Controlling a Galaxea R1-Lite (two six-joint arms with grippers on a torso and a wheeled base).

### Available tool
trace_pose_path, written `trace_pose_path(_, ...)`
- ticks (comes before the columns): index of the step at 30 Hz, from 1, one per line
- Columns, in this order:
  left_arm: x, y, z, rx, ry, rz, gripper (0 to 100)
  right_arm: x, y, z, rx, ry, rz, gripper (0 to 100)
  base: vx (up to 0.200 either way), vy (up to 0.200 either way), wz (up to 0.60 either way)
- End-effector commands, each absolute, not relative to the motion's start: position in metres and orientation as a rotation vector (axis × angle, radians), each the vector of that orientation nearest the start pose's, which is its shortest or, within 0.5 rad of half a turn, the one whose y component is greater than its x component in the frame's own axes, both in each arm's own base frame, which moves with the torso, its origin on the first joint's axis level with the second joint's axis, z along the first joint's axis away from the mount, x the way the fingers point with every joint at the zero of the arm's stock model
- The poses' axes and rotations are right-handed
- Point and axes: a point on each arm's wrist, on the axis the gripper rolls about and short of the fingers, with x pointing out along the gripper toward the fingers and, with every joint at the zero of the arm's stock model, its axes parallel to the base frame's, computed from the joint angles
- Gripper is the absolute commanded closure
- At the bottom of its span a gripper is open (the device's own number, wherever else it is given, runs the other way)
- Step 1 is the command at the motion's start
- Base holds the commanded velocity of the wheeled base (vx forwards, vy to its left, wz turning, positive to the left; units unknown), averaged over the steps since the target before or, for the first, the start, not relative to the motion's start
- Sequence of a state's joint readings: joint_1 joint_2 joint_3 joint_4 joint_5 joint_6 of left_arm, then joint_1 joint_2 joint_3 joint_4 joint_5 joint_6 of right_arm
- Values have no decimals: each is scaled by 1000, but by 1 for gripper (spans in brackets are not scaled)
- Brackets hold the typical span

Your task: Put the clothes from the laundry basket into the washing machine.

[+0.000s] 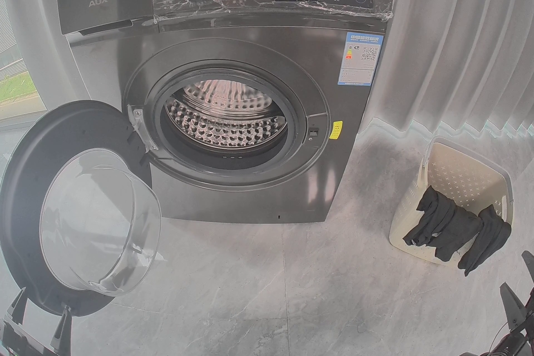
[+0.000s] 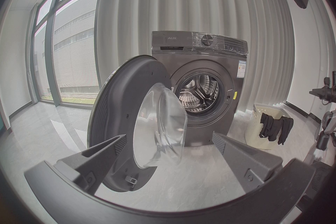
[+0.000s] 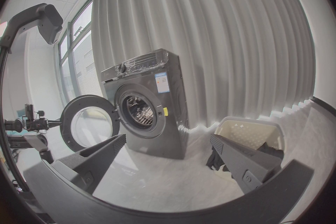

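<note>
The grey washing machine (image 1: 233, 40) stands ahead with its round door (image 1: 83, 207) swung wide open to the left. Its steel drum (image 1: 225, 118) holds no clothes that I can see. A cream laundry basket (image 1: 467, 173) sits on the floor to the right of the machine, and black clothes (image 1: 450, 226) hang over its front rim. My left gripper (image 1: 44, 300) is low at the near left, just in front of the door, open and holding nothing (image 2: 168, 136). Open too, my right gripper (image 1: 514, 269) hovers at the near right, close to the basket (image 3: 245, 133).
A white pleated curtain (image 1: 461, 29) hangs behind the machine and the basket. Tall windows (image 2: 70, 42) line the wall to the left. Bare grey tiled floor (image 1: 267, 285) spreads between me and the machine. The open door juts into the space at the left.
</note>
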State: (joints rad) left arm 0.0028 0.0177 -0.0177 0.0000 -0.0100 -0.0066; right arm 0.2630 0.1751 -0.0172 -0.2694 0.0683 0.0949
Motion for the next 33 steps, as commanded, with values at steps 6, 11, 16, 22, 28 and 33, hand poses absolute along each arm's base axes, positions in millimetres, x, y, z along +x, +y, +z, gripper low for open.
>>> trace_pose_path(6, -23, 0, 75, -8, 0, -8, 0, -21, 3, 87, 29, -71, 162, 0, 0, 0, 0)
trace_pose_path(11, -23, 0, 76, -6, -2, -8, 0, -23, 3, 82, -2, -61, 126, 0, 0, 0, 0)
trace_pose_path(16, -23, 0, 76, -8, -2, -8, 0, -22, 0, 77, -8, -5, -6, 0, 0, 0, 0)
trace_pose_path(22, -23, 0, 76, -6, -2, -8, 0, -23, 0, 75, -2, 12, 6, 0, 0, -133, 0)
trace_pose_path(28, -23, 0, 75, -8, 0, -8, 0, -23, 0, 75, -3, 8, 8, 0, 0, -67, 0)
trace_pose_path(33, -23, 0, 76, -8, -2, -8, 0, -23, 0, 75, -3, 8, 8, 0, 0, 0, 0)
